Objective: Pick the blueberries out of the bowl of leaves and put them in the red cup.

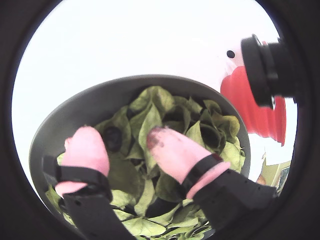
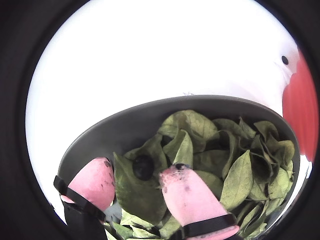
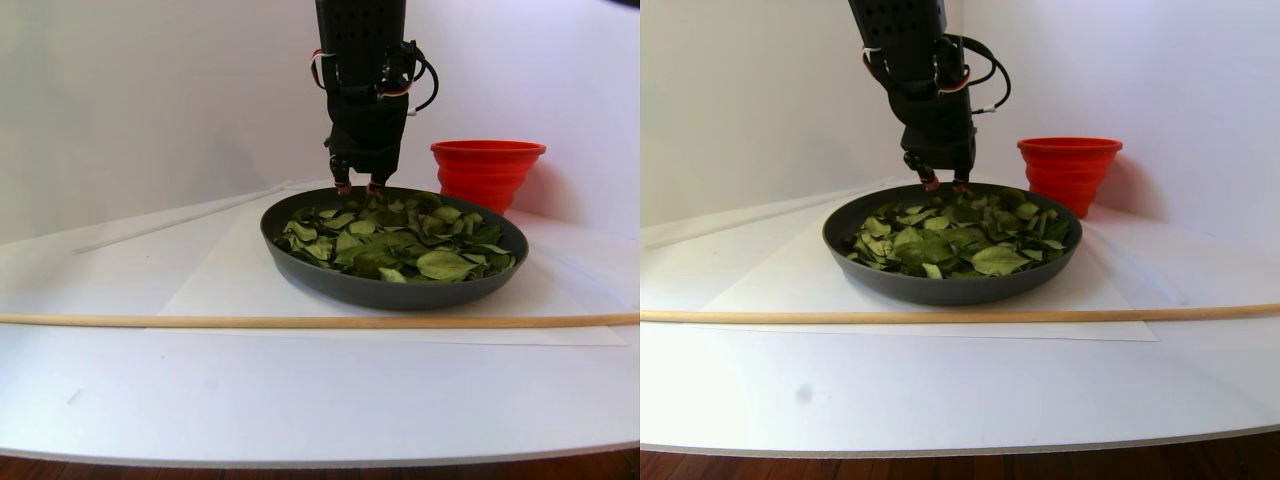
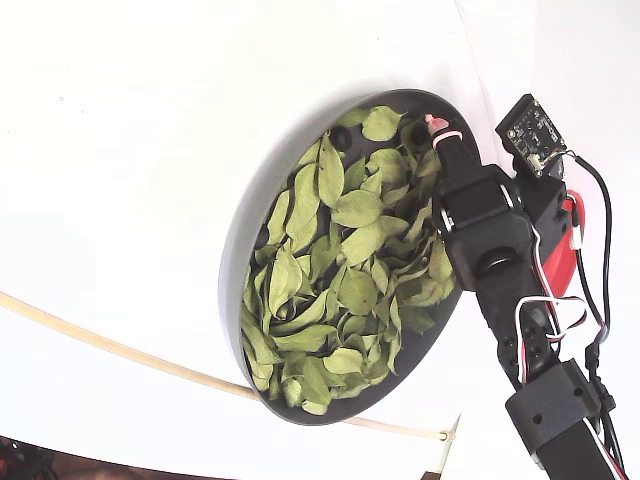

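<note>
Tool (image 2: 137, 177) fingers astride blueberry (image 2: 143, 166)

Bright, even daylight throughout. Both wrist views are fisheye — a black circular vignette rings each picture, and the bowl (image 1: 75, 107) rim bows strongly toward the edges. The white table (image 2: 150, 55) behind it is blown out to featureless glare. My pink fingers (image 1: 87, 150), close to the lens, look soft; the leaves (image 2: 240, 175) are sharper. In the stereo pair view the red cup (image 3: 488, 170) throws a faint pinkish shadow on the wall — light comes from the front left. The fixed view is overexposed on the table.
</note>
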Available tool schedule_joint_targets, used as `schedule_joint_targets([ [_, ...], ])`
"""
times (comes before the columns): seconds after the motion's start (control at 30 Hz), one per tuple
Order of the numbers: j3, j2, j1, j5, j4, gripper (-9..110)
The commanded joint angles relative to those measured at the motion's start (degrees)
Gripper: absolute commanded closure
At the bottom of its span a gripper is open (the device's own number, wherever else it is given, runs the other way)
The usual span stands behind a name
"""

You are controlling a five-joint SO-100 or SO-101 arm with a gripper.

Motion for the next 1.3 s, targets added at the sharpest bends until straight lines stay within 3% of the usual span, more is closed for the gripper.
schedule_joint_targets([
  [0.0,-3.7,1.2,1.1,-0.3,-0.6,84],
  [1.27,-7.8,-6.7,-0.2,0.4,-2.5,88],
])
